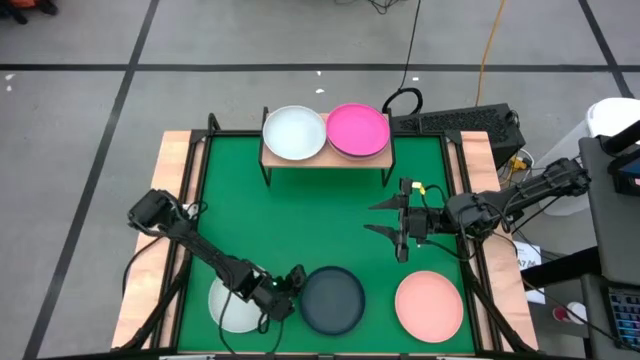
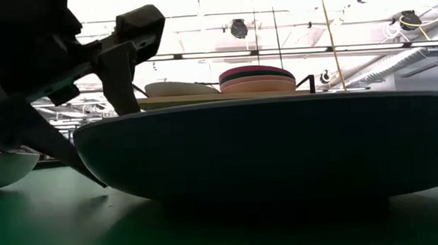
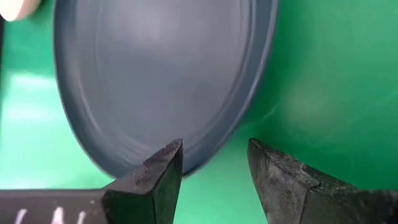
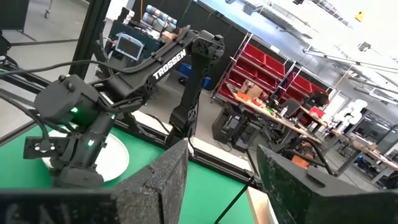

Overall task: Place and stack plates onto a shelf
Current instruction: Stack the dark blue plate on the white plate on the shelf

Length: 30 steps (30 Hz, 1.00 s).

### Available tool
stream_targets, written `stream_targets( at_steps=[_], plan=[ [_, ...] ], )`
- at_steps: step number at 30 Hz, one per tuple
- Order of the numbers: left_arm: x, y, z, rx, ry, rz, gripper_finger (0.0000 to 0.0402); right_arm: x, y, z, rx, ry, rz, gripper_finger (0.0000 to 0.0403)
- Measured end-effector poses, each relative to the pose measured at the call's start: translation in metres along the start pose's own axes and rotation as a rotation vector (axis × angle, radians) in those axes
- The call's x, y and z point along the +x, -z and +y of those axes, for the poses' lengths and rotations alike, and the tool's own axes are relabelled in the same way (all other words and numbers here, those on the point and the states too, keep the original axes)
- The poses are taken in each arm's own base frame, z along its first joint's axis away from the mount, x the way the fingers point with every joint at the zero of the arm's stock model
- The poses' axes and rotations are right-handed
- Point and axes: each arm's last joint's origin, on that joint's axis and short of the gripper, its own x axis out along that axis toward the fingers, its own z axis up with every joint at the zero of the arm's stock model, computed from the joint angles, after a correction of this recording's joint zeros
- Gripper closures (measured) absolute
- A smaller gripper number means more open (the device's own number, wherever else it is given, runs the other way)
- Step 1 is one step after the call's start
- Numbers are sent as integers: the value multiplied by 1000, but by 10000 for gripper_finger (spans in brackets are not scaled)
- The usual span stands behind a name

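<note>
Both tools gape empty over the green mat (image 1: 300, 215) in a workshop.

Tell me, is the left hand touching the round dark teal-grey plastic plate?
Apart. In the left wrist view the open left hand sits just short of the dark teal-grey plate, with green mat showing between its right fingertip and the rim.

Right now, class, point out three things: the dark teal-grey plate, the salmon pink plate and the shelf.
dark teal-grey plate (image 1: 332, 299), high view, its centre.
salmon pink plate (image 1: 429, 305), high view, its centre.
shelf (image 1: 326, 160), high view, front edge of its wooden board.
</note>
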Motion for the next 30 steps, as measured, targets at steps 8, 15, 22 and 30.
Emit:
stream_targets(
  at_steps=[8, 15, 22, 30],
  plan=[
    [9, 2, -2, 23, 3, 10, 316, 0, 0, 0, -14, 1, 1, 229],
    [2, 6, 9, -5, -13, 20, 389, 0, 0, 0, -9, 0, 4, 229],
    [-44, 5, 35, -36, -171, 25, 392, 0, 1, 1, -7, -3, 11, 229],
    [-129, 60, 85, -148, -386, 249, 392, 0, 1, 0, -8, -3, 9, 229]
  ],
)
